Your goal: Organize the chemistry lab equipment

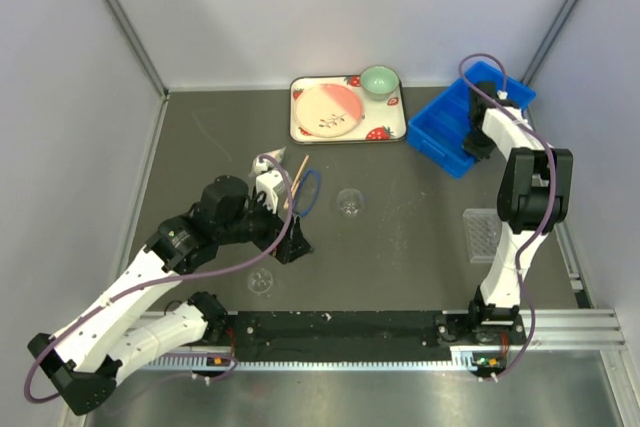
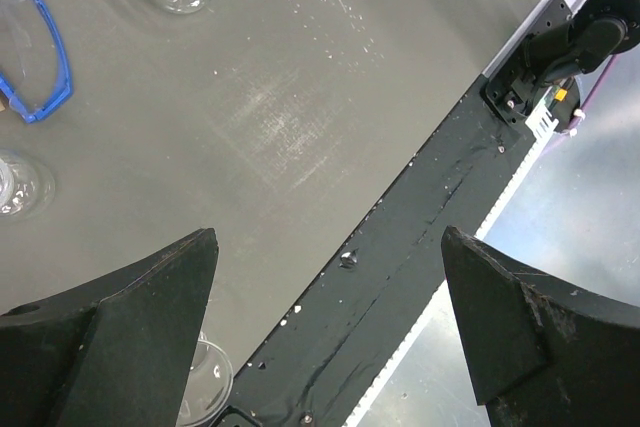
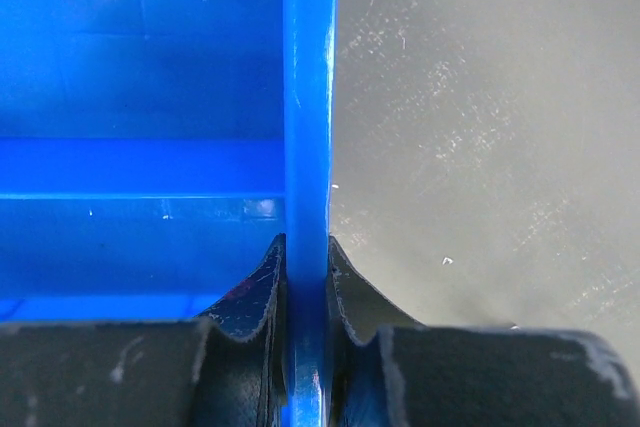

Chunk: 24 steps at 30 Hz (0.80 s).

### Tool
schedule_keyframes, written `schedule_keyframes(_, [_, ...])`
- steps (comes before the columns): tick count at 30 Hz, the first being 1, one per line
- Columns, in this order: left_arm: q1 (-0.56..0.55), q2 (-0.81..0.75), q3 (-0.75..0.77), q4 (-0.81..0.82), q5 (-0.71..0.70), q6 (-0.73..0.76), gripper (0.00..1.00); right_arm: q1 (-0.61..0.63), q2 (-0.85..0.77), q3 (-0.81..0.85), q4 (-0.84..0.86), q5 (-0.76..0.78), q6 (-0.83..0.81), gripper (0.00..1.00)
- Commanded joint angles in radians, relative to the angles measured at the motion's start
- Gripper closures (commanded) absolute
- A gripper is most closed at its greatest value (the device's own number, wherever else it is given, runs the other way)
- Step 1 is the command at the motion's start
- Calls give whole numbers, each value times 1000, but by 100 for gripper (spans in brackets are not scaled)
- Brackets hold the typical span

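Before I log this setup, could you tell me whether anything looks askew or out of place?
Yes: the blue bin at the far right sits rotated, unlike the squarely placed tray beside it; the right tool is clamped on its wall.

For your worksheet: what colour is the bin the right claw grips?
The bin is blue, clearest in right wrist view.

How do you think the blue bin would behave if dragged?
The blue bin looks like rigid plastic, so probably stiff and light. Pinched on one thin wall by the right tool, it may pivot rather than slide straight.
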Motion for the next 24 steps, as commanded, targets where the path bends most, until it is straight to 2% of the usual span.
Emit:
schedule_keyframes(1, [5, -24, 39, -6, -13, -2, 1, 12, -89, -28, 11, 110, -48, 100])
schedule_keyframes(9, [5, -52, 59, -27, -18, 6, 1, 92, -298, -76, 2, 196, -112, 100])
schedule_keyframes(24, [5, -129, 62, -52, -14, -1, 1, 303, -680, -212, -114, 173, -191, 100])
